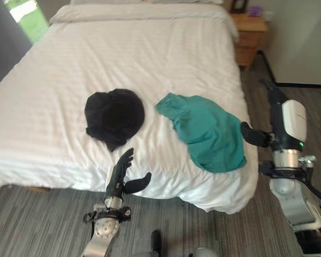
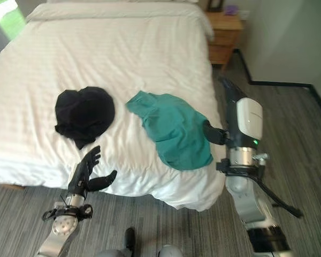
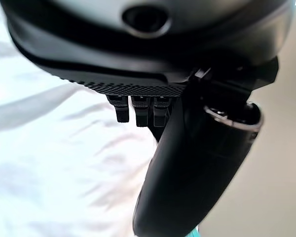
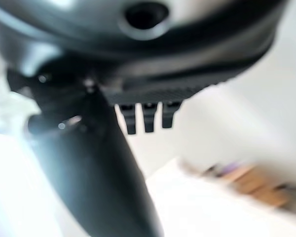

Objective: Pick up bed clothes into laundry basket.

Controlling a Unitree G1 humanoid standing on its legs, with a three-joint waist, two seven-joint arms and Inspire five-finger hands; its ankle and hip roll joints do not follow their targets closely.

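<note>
Two garments lying on a white bed (image 1: 150, 53), both hands waiting nearby.
Left hand (image 1: 120, 174) is hovering with fingers spread at the near edge; right hand (image 1: 255, 135), fingers straight, is hovering beside the green garment (image 1: 206, 131) overhanging the corner; black garment (image 1: 114, 115) is lying beside it; wooden nightstand (image 1: 250, 35) is standing beyond.

The bed (image 1: 150, 53) was white with faint woven stripes. One garment (image 1: 114, 115) was black, the other garment (image 1: 206, 131) teal green. The floor (image 1: 37, 225) was grey-streaked, the nightstand (image 1: 249, 35) tan wood.
</note>
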